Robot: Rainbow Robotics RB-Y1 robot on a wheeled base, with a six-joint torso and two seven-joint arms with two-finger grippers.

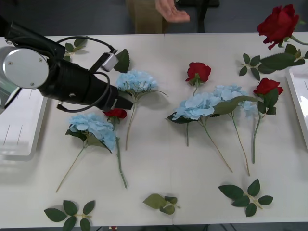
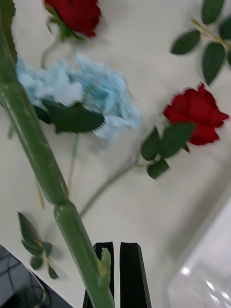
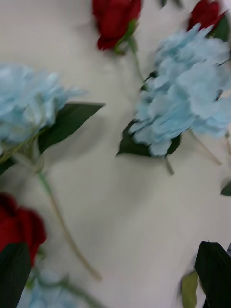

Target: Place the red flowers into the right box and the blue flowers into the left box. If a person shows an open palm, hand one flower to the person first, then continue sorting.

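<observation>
— Front view first: what does it give you that the wrist cameras don't?

— Both trays. The left box [image 1: 19, 137], smooth white plastic with thin dark lines on its floor, sits at the left edge; the right box [image 1: 301, 91] is cut off at the right edge. A raised rose [image 1: 278, 23] looms large in the upper right corner. At the top edge, the person's hand [image 1: 172, 12] is held out, palm open.

— And the right wrist view?

— It shows the right gripper [image 2: 117, 274]: flat black fingers [image 2: 132, 274] drawn narrow at bottom centre, with that rose's thick, waxy green stem running past them from the upper left.

— The left gripper [image 1: 126, 103]?

— Left of centre in the front view, at the tip of a matte black arm, between two blue flowers [image 1: 136, 81]. It is open.

— Textures?

— Blue heads fluffy, papery and broad; the red flowers [image 1: 198, 71] small, tight and velvety on thin stems. All but the raised rose lie on the pale table [image 1: 159, 159] among loose leaf sprigs [image 1: 245, 195] with toothed edges.
</observation>
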